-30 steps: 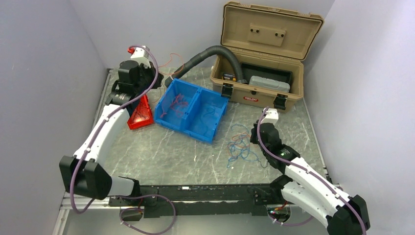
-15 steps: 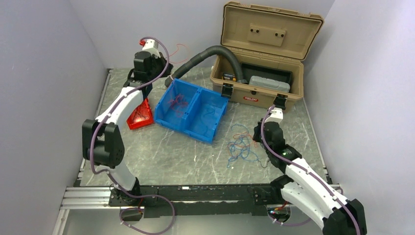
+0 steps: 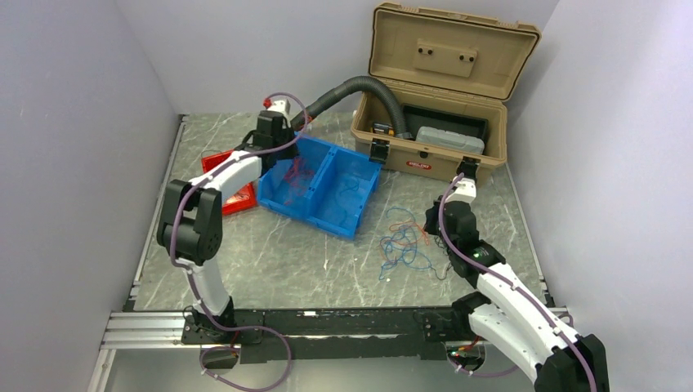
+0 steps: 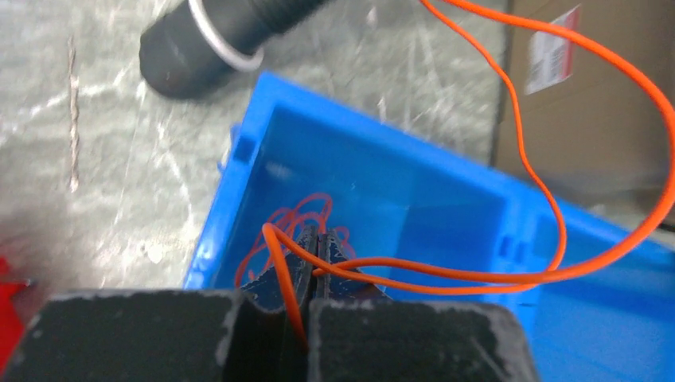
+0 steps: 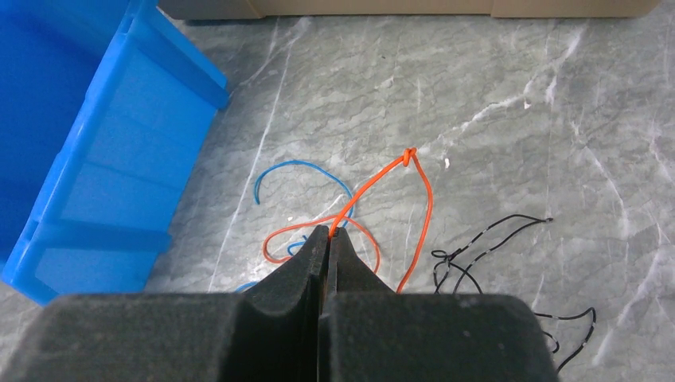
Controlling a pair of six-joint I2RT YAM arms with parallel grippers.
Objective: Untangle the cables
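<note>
bin (image 3: 306, 214): blue rigid plastic, two compartments; left holds red wire loops (image 3: 296, 171), right a few blue strands
toolbox (image 3: 425, 161): tan, lid up, grey box inside
left gripper (image 4: 317, 239): jaws together on orange wire (image 4: 477, 276), over bin
right gripper (image 5: 329, 232): jaws pinching knotted orange wire (image 5: 408, 155)
cables (image 3: 402, 243): thin tangle on marbled table (image 3: 270, 253), right of bin

Grey marbled table (image 3: 270, 261) with five things lying on it

A blue bin (image 3: 310, 216) sits askew near the middle; a red tray (image 3: 239, 198) lies just beside its left end, partly hidden; a tan toolbox (image 3: 417, 159) stands open at the far right corner; a grey hose (image 3: 359, 83) arches out of the toolbox, its mouth resting on the table behind the bin; a tangle of cables (image 3: 400, 245), blue, red and black, lies right of the bin, apart from it.
</note>
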